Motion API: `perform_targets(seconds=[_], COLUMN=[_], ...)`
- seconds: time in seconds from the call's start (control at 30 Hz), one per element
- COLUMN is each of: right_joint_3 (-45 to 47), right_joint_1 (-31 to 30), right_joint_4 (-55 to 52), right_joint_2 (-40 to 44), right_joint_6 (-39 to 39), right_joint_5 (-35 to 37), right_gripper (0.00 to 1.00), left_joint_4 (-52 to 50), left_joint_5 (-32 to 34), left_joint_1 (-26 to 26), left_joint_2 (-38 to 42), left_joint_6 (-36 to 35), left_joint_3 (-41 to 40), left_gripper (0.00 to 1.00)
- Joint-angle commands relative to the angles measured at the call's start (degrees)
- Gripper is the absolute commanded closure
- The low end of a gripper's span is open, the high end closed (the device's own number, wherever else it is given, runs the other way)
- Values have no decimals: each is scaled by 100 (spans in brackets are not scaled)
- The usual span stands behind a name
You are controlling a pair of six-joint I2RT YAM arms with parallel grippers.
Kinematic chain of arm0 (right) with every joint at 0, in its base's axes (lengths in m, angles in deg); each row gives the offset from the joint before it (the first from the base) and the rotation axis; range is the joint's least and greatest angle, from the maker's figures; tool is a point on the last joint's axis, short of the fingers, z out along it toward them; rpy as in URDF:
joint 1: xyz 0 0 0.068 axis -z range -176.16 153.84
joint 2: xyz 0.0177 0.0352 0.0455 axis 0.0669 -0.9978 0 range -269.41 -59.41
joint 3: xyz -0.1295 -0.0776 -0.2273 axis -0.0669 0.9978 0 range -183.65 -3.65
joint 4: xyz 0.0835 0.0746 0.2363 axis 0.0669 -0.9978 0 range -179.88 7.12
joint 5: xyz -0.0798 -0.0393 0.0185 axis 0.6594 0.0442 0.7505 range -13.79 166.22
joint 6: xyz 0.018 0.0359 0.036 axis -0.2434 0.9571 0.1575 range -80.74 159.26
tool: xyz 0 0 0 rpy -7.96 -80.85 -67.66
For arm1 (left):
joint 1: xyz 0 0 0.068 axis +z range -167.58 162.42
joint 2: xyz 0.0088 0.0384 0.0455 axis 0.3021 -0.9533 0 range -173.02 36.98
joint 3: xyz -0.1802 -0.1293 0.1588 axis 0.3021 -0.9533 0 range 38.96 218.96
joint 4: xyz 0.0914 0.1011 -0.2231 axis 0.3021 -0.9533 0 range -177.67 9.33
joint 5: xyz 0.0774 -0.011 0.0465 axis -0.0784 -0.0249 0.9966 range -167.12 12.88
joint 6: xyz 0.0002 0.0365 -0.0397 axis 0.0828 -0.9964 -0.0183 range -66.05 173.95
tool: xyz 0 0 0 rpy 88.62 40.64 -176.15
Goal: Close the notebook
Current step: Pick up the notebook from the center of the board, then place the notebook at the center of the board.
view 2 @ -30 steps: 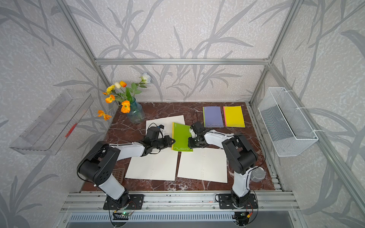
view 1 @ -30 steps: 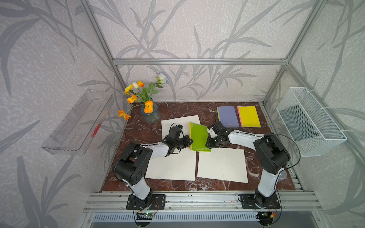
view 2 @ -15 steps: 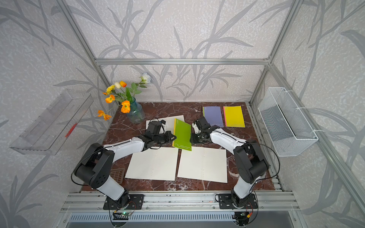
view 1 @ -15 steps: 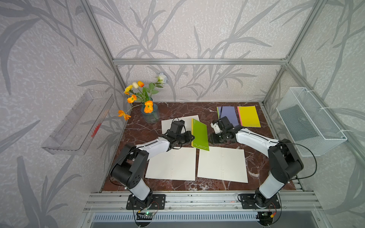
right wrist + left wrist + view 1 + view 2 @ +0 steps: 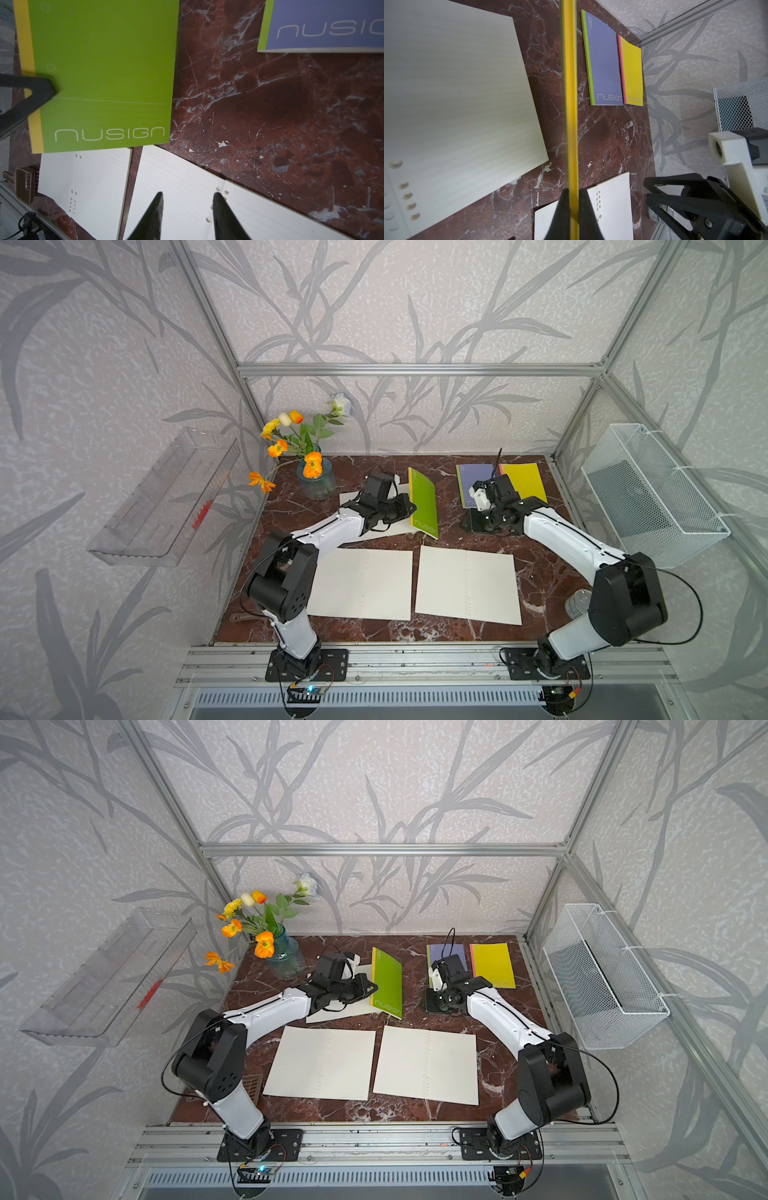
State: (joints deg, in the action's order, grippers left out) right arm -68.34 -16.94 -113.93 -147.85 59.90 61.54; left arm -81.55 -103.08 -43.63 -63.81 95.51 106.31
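The notebook is held up above the mid-back of the tabletop, right of the vase. Its green cover stands tilted on edge, green face toward the right arm. The long axis runs back to front, with the logo end nearest the front. The left claw is clamped on the cover's yellow-banded edge. The right claw is spread and holds nothing. It is just beside the purple notebook, behind 2 sheets.
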Motion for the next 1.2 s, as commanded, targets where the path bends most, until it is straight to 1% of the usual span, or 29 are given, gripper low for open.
perform_targets(seconds=[0.0,0.2,0.43,0.63,0.8,1.0,1.17], right_joint_3=[-70,-70,-431,-701,-774,-723,-662], right_joint_1=[38,124,378,416,434,486,531], right_joint_4=[-233,-276,-480,-628,-703,-677,-633], right_joint_2=[100,8,-185,-373,-428,-437,-411], right_joint_6=[-54,-25,-104,-148,-183,-157,-131], right_joint_5=[-84,-84,-202,-238,-211,-194,-191], right_gripper=[60,60,59,59,60,60,60], left_joint_4=[-4,38,154,565,627,330,307], left_joint_5=[-180,-310,-595,-910,-1090,-1344,-1585], left_joint_1=[76,181,353,485,547,582,617], left_joint_2=[-352,-1038,-1946,-2603,-2987,-3360,-3552], left_joint_6=[-63,16,232,337,447,405,440], left_joint_3=[484,1309,2208,2723,3151,3671,3859], left_gripper=[95,95,95,94,95,94,94])
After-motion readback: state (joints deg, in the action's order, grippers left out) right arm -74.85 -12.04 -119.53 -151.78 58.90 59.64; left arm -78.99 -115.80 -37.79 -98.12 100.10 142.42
